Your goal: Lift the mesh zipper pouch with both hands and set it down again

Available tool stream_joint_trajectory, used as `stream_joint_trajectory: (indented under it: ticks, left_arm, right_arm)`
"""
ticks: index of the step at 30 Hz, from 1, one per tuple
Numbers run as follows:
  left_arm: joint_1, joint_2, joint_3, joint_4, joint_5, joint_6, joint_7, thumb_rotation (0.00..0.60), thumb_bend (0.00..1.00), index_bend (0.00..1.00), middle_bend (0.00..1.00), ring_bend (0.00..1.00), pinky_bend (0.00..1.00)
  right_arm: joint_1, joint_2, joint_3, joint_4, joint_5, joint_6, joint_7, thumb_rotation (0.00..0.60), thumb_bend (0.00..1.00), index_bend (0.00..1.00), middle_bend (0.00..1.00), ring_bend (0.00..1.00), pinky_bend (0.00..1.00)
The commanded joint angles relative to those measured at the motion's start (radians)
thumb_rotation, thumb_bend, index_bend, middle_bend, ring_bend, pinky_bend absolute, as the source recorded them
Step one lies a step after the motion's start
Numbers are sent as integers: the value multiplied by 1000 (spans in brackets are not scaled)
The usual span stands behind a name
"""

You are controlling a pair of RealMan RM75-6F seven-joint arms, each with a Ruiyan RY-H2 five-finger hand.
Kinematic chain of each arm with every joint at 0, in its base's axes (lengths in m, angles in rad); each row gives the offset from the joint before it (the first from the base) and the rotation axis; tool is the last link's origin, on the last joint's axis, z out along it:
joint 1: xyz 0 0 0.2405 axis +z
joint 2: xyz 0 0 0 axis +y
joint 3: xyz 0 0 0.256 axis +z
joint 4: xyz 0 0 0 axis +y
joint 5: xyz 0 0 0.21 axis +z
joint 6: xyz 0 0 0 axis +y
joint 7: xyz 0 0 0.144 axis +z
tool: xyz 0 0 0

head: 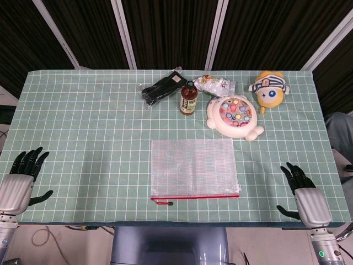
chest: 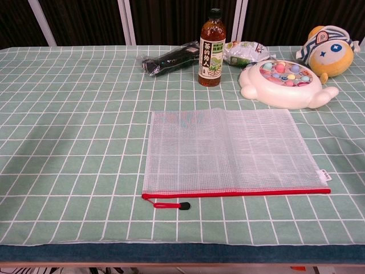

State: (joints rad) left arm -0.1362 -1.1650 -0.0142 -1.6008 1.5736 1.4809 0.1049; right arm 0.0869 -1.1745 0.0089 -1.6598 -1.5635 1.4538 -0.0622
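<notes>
The mesh zipper pouch (head: 193, 167) (chest: 228, 152) lies flat near the table's front edge, see-through white with a red zipper along its near side and a black pull at the left end. My left hand (head: 21, 179) hovers at the table's front left corner, fingers spread, holding nothing, well left of the pouch. My right hand (head: 303, 193) is at the front right corner, fingers also spread and empty, well right of the pouch. Neither hand shows in the chest view.
At the back of the green checked tablecloth (head: 83, 127) stand a brown drink bottle (head: 188, 98), a black folded item (head: 161, 88), a snack packet (head: 216, 84), a white fishing-game toy (head: 234, 117) and a yellow plush toy (head: 269, 89).
</notes>
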Motion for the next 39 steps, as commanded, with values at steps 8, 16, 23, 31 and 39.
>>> stream_joint_trajectory:
  ticks: [8,16,23,31,39]
  left_arm:
    - [-1,-1,-1,0,-2,-2,3,600,35,0,0,0,0]
    - [-1,-2,-2,-3,-4,-3,-5,600,35,0,0,0,0]
    - [-1,3,-3,-7,-7,-3,-21,600,35,0,0,0,0]
    - [-5,1,-7,-8,-10,-9,-24,600,36,0,0,0,0]
    - [-9,-3,-11,-3,-16,-14,-26,600,35,0,0,0,0]
  right_arm:
    - [1,2,1,-4,0,-1,1,600,153,0,0,0,238]
    - [2,11,-1,-31,-19,7,0,600,153,0,0,0,238]
    - [33,15,0,-118,-79,-7,-43,600,154,0,73,75,257]
    - [116,-50,28,-258,-71,-125,-164,600,221,227,753,783,788]
    - [234,-249,101,-330,128,-294,-417,600,270,418,1000,1000,991]
